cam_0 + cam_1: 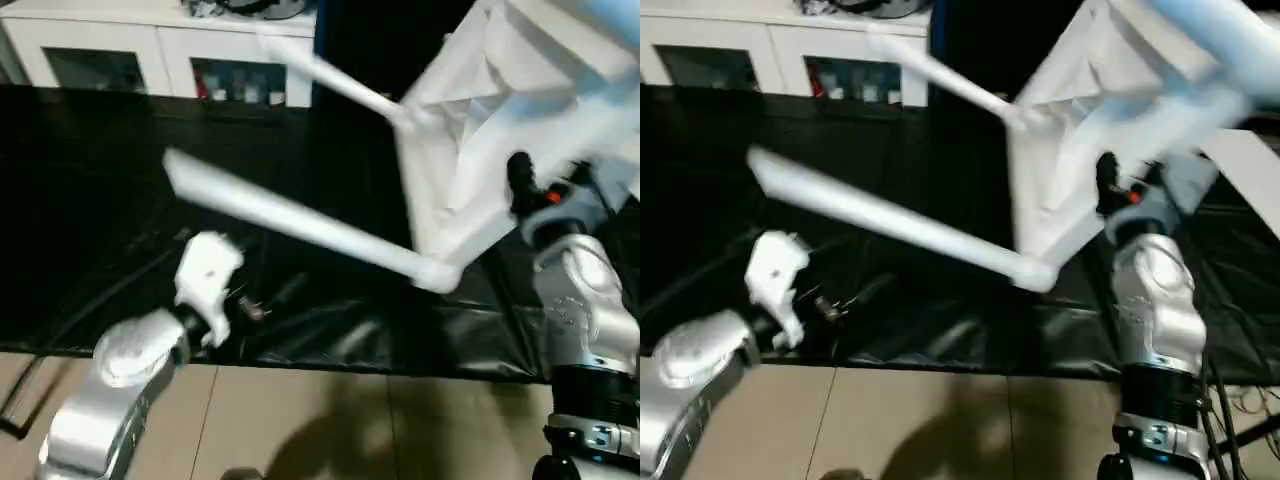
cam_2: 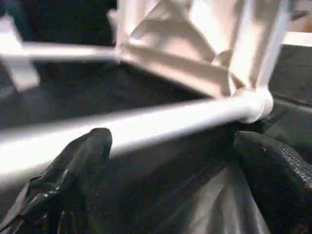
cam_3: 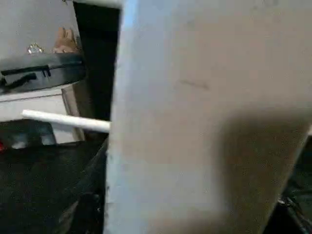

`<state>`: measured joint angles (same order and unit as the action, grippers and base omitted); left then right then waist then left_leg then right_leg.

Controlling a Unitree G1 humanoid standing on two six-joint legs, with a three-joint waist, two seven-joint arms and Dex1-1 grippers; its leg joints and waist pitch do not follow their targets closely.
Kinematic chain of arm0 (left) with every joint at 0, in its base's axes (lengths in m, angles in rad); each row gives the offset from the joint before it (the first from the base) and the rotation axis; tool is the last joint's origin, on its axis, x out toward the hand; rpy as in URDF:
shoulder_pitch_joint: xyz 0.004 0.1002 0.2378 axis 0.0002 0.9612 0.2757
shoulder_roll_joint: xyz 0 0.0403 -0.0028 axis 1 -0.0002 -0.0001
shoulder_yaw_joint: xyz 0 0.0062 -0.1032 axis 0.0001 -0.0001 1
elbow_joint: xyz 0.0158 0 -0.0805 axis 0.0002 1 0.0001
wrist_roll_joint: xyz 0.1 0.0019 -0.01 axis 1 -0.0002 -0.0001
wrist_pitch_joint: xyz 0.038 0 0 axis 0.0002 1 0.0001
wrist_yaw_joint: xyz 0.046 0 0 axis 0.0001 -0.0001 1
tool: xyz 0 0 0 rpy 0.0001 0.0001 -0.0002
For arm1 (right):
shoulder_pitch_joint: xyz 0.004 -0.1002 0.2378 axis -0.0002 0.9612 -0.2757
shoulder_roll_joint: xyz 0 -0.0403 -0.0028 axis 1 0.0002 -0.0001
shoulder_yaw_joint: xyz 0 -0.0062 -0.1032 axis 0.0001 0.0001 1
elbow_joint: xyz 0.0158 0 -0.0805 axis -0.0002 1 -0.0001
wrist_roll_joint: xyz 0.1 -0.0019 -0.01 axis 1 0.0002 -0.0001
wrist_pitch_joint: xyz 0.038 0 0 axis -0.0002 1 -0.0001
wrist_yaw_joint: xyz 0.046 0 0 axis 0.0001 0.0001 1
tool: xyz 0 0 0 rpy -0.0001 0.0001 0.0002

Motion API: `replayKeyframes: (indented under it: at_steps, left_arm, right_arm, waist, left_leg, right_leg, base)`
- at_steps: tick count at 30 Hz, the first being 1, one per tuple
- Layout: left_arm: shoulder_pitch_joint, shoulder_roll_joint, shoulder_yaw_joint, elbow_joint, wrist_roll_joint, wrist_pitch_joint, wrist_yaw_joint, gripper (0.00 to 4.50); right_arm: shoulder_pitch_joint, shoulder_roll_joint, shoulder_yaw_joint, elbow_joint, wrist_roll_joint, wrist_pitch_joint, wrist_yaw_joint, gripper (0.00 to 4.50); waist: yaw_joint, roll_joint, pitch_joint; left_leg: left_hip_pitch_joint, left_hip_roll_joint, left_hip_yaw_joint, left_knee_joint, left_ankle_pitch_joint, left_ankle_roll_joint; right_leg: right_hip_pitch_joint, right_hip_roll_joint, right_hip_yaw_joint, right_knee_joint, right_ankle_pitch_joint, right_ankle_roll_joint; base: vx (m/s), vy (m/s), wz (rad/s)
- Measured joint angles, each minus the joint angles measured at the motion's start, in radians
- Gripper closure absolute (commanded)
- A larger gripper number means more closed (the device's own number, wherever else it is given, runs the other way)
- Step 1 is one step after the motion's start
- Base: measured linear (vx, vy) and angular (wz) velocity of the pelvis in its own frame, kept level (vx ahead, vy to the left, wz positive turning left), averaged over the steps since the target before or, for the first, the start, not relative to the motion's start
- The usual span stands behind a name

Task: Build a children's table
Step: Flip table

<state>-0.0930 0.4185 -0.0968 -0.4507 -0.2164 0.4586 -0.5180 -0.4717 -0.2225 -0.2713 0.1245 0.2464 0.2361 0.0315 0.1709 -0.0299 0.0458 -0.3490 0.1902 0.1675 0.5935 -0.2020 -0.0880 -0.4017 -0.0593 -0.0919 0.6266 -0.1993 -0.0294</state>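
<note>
Head views: children's table [image 1: 520,110] tipped up above the black sheet [image 1: 90,200], near leg [image 1: 300,225] slanting over it, another [image 1: 335,82] toward the white cabinet [image 1: 160,50]. Right gripper [image 1: 520,185] up against the tabletop's edge; finger gap impossible to judge.

Left wrist: left gripper [image 2: 175,175] spread wide, empty, leg beyond its fingertips [image 2: 87,146].

Right wrist: white panel close ahead. No readable writing.

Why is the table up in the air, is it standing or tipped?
Tipped. The table top is raised on edge, and two legs stick out sideways.
</note>
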Motion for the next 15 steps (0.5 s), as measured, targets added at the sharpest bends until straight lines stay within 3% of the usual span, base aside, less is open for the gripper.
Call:
replayKeyframes:
  at_steps: [9,15]
  left_arm:
    - [-0.086,0.042,-0.020,-0.005,0.053,0.009,0.001,0.00]
    - [-0.151,0.060,-0.056,0.018,0.147,-0.005,0.031,0.00]
  right_arm:
    - [-0.037,-0.025,0.138,-0.050,-0.148,0.101,-0.057,2.50]
    - [-0.077,-0.011,0.165,-0.010,-0.174,0.109,-0.088,2.50]
  waist:
    - [-0.005,-0.003,0.000]
    - [-0.007,-0.008,0.001]
  left_leg:
    - [0.000,0.000,-0.001,0.001,0.000,0.000]
    - [-0.001,0.000,0.000,0.001,0.001,-0.001]
  right_leg:
    - [0.001,0.000,0.000,0.001,0.000,0.000]
    - [0.000,0.000,0.000,0.002,0.000,0.000]
  base:
    - [0.000,0.000,0.00]
    - [0.000,0.000,0.00]
